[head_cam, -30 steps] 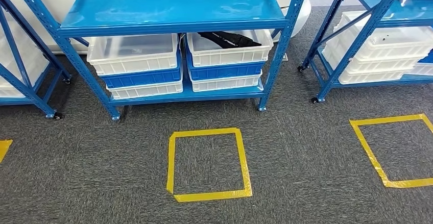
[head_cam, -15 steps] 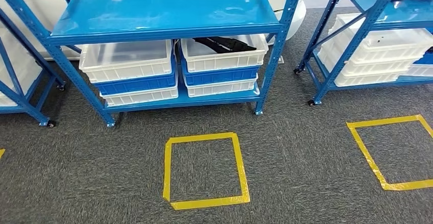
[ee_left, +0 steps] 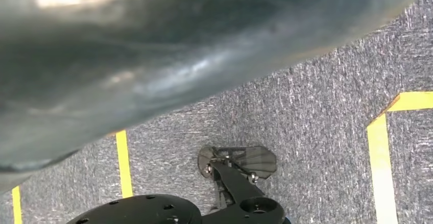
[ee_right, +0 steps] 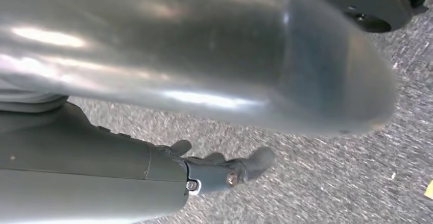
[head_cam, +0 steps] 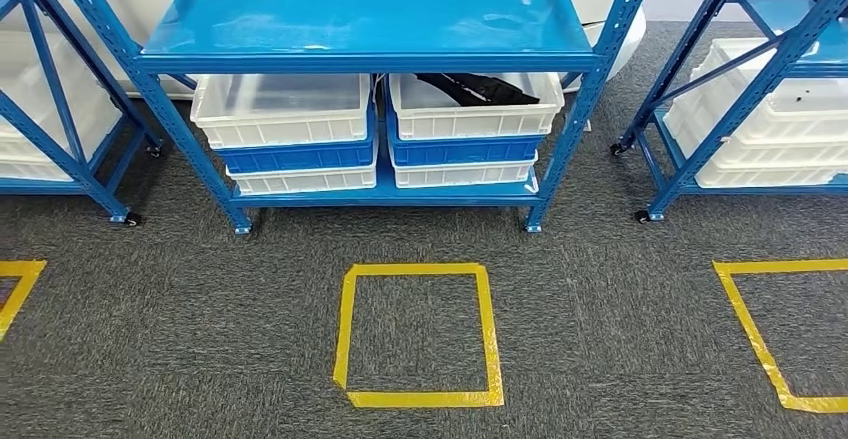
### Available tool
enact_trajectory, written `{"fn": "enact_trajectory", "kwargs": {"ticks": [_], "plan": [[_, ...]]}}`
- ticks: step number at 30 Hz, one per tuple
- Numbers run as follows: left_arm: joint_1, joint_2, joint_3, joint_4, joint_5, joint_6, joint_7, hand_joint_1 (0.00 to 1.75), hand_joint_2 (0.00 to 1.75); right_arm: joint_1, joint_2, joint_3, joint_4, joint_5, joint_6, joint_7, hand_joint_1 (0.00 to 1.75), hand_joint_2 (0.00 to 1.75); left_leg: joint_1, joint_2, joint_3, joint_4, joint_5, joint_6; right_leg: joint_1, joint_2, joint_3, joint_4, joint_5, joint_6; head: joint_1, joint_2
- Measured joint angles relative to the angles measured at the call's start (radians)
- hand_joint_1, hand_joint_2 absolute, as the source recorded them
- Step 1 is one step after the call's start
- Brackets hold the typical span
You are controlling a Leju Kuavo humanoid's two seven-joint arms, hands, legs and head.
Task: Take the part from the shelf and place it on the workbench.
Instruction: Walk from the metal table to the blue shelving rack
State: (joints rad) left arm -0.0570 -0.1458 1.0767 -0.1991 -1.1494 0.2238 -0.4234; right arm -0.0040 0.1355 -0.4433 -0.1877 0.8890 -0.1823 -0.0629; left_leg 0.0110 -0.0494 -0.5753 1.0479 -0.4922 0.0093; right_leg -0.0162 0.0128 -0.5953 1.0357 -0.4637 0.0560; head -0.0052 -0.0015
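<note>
Two bin stacks sit on the blue shelf's (head_cam: 370,14) lower level; the black part (head_cam: 480,87) lies in the top right white bin (head_cam: 475,109). Right robot hand (ee_right: 224,170) hangs above the carpet, fingers loosely extended, holding nothing. Left robot hand: can't tell.

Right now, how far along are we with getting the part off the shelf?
Nothing is done yet. The long black part lies in the top white plastic bin on the blue metal shelf's lower level, untouched. The right hand hangs over grey carpet, fingers holding nothing. Left: reaching in, grasping, carrying it to the workbench.
</note>
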Motion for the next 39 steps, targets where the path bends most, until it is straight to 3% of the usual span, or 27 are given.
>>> {"fn": "enact_trajectory", "kwargs": {"ticks": [2, 4, 7, 8, 9, 10, 13, 15, 27, 39], "plan": [[0.001, 0.000, 0.000, 0.000, 0.000, 0.001, 0.000, 0.00, 0.00, -0.002, 0.000, 0.000, 0.000, 0.001, 0.000, 0.000, 0.00, 0.00, 0.002, -0.001, 0.003, -0.004, -0.001, -0.011, 0.004, -0.003, 0.004, -0.003, 0.004, -0.017, 0.001, 0.000], [0.001, 0.000, 0.000, 0.000, 0.000, 0.001, 0.000, 0.00, 0.00, -0.002, -0.001, 0.001, 0.000, 0.001, 0.000, 0.000, 0.00, 0.00, 0.004, 0.015, -0.003, 0.021, -0.018, -0.020, 0.001, -0.008, 0.012, -0.008, 0.005, -0.032, -0.001, 0.000], [0.001, 0.000, 0.000, 0.000, 0.000, 0.001, 0.000, 0.00, 0.00, -0.001, 0.000, 0.001, 0.000, 0.002, 0.000, 0.000, 0.00, 0.00, 0.003, 0.039, -0.082, 0.189, -0.100, -0.026, 0.002, -0.020, 0.023, -0.011, -0.001, -0.051, -0.005, 0.000], [0.001, 0.000, 0.000, 0.000, 0.000, 0.001, 0.000, 0.00, 0.00, -0.001, 0.000, 0.001, 0.000, 0.002, 0.000, 0.000, 0.00, 0.00, 0.003, 0.041, -0.113, 0.244, -0.118, -0.027, 0.005, -0.023, 0.026, -0.011, -0.003, -0.054, -0.004, 0.000], [0.001, 0.000, 0.000, 0.000, 0.000, 0.001, 0.000, 0.00, 0.00, -0.001, 0.000, 0.001, 0.000, 0.002, 0.000, 0.000, 0.00, 0.00, 0.003, 0.042, -0.130, 0.270, -0.118, -0.027, 0.006, -0.026, 0.028, -0.011, -0.005, -0.056, -0.004, 0.000], [0.002, 0.000, 0.001, 0.000, 0.000, 0.002, 0.000, 0.00, 0.00, -0.001, -0.001, 0.001, 0.000, 0.003, 0.000, 0.000, 0.00, 0.00, 0.003, 0.043, -0.128, 0.258, -0.098, -0.025, 0.008, -0.029, 0.032, -0.011, -0.006, -0.058, -0.004, 0.000], [0.002, 0.000, 0.002, 0.000, 0.000, 0.003, 0.000, 0.00, 0.00, -0.001, 0.000, 0.002, 0.000, 0.006, 0.000, 0.000, 0.00, 0.00, 0.001, 0.060, -0.046, 0.080, -0.001, -0.015, 0.014, -0.035, 0.044, -0.009, -0.015, -0.052, -0.005, 0.000], [0.000, 0.000, 0.003, 0.000, 0.000, 0.004, -0.001, 0.00, 0.00, -0.001, 0.001, 0.003, 0.000, 0.008, 0.001, 0.000, 0.00, 0.00, -0.003, 0.067, -0.014, 0.009, 0.019, -0.010, 0.020, -0.038, 0.044, -0.007, -0.021, -0.045, -0.004, 0.000], [0.001, -0.001, 0.006, 0.000, 0.001, -0.001, -0.006, 0.00, 0.00, -0.001, 0.000, 0.004, 0.000, 0.003, 0.009, 0.017, 0.00, 0.00, -0.011, 0.058, -0.016, 0.002, 0.018, -0.005, 0.017, -0.044, 0.051, -0.020, -0.019, -0.035, -0.004, 0.000], [0.000, 0.000, 0.006, 0.000, -0.003, 0.000, -0.005, 0.00, 0.00, -0.002, 0.000, 0.004, 0.000, 0.006, 0.017, 0.021, 0.00, 0.00, -0.009, 0.058, -0.014, 0.003, 0.017, -0.003, 0.020, -0.044, 0.052, -0.022, -0.018, -0.034, -0.004, 0.000]]}}
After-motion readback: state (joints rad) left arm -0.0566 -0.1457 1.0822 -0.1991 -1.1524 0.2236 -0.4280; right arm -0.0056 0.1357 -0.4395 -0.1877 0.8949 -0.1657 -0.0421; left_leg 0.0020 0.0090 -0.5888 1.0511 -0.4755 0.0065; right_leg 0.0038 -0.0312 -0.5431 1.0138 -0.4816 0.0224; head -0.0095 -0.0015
